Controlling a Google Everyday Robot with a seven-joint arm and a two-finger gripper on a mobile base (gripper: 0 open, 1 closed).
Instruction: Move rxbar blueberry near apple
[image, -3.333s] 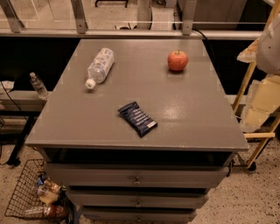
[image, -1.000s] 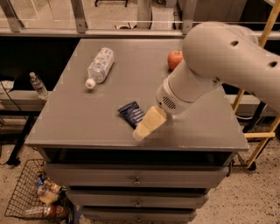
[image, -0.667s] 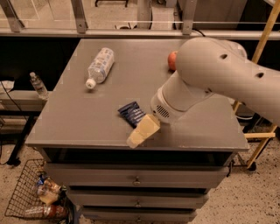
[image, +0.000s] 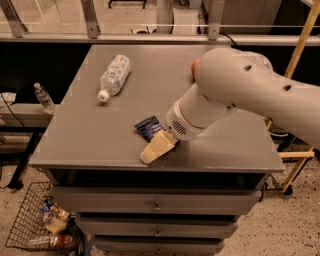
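Almost all of the apple (image: 194, 67) is hidden behind the bulky white arm (image: 235, 90), right of centre in the upper half of the frame. Only a red sliver shows at the arm's left edge. The arm itself is cut off by the right edge of the frame. The gripper (image: 152, 150) is low in the centre, near the front edge of the table (image: 90, 145), and hides the lower right end of the rxbar blueberry (image: 147, 127). The bar's lettering is too small to read. The contents of the wire basket (image: 25, 210), lower left, are too blurred to name.

Matt, smooth grey surface (image: 90, 130); rxbar blueberry (image: 148, 127) wrapper glossy; bottle (image: 115, 74) clr plastic; pincer (image: 156, 148), low nr bar's front end, matt cream plastic; arm (image: 240, 85) shell smooth, white.
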